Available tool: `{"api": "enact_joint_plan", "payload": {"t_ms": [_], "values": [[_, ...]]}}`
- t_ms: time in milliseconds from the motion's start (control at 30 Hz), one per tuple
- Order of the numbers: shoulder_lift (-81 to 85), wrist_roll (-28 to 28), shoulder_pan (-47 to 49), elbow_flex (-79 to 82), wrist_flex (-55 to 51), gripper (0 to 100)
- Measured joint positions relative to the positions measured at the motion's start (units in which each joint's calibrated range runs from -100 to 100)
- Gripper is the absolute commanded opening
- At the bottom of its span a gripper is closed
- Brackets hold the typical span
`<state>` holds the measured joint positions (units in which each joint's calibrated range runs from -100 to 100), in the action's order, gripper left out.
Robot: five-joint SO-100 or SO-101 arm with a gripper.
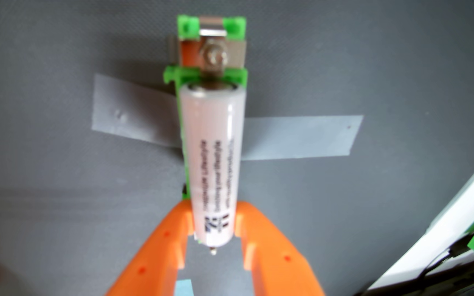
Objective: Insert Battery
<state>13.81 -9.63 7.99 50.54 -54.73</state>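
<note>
While the orange claw pinches the white battery at its near end, the cell lies lengthwise over the green holder, far end just short of the holder's metal contact; grey tape anchors the holder.

Wrist view. Gripper — two bright orange plastic fingers, broad and wedge-shaped, tapering toward blunt tips. Each inner face carries a stepped, notched pad region; small round dimples — darker orange-red — dot the upper surfaces. The finish is matte, with slightly rounded edges.
</note>
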Motion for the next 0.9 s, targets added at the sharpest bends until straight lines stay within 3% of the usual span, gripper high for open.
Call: {"api": "enact_joint_plan", "payload": {"t_ms": [900], "values": [[0.0, 0.0, -0.16, -0.63, -0.08, 2]]}}
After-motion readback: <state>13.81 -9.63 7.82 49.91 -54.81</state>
